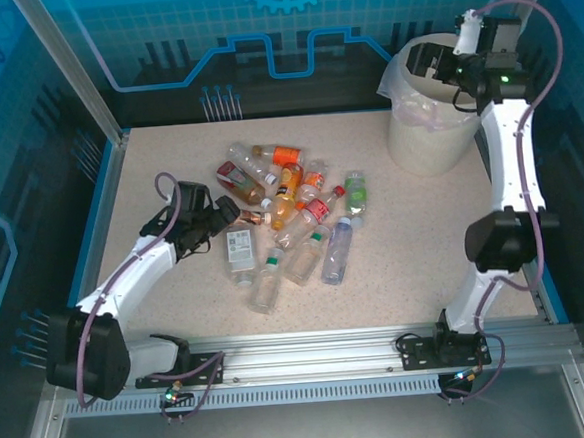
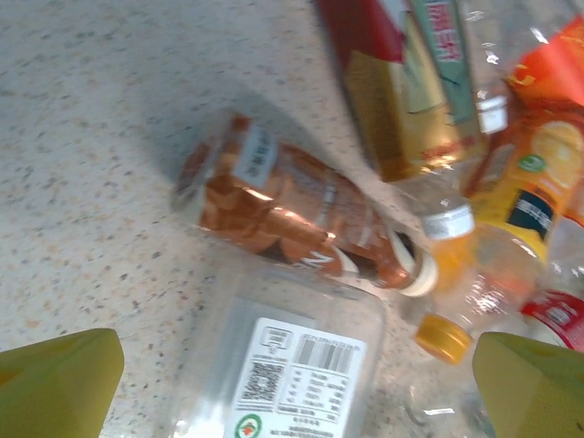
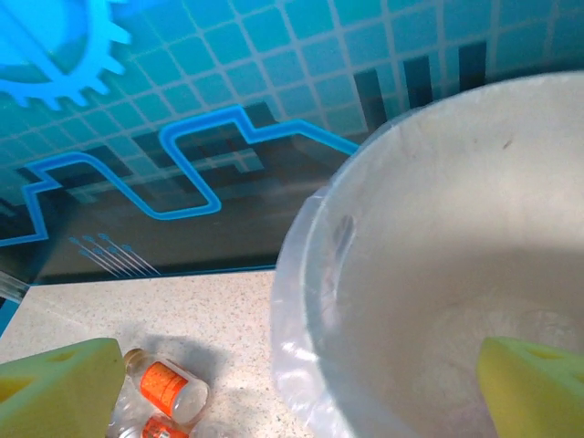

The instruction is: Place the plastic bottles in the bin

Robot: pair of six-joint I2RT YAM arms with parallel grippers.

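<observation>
The right gripper (image 3: 294, 381) hangs over the mouth of the bin (image 3: 429, 228), its yellow-green fingers spread wide with nothing between them, only the pale inside of the bucket and its clear liner below. All the plastic bottles (image 1: 287, 214) I can make out lie on the speckled table well to the left of the bin and nearer the arm bases, heaped together with several touching or crossing. What sits in the bin's bottom is too hazy to tell. The left gripper (image 2: 297, 379) is above the table at the side of that heap farthest from the bin, jaws fully apart and holding nothing, still short of a clear bottle with a white barcode label (image 2: 292, 365). A brown-labelled bottle (image 2: 292, 214) lies tilted against that clear one, and an orange-juice bottle with a yellow cap (image 2: 506, 228) crowds in on the bin side. That crowding is the main risk, as I judge it: if the jaws close down there, one finger may catch a neighbour, so two bottles get pinched badly or one squirts out and rolls. The clear bottle looks smooth and light, so a shallow grip could slip on the lift. Over at the bin, the loose liner bulges past the rim, and a finger could snag it and drag the bucket.
</observation>
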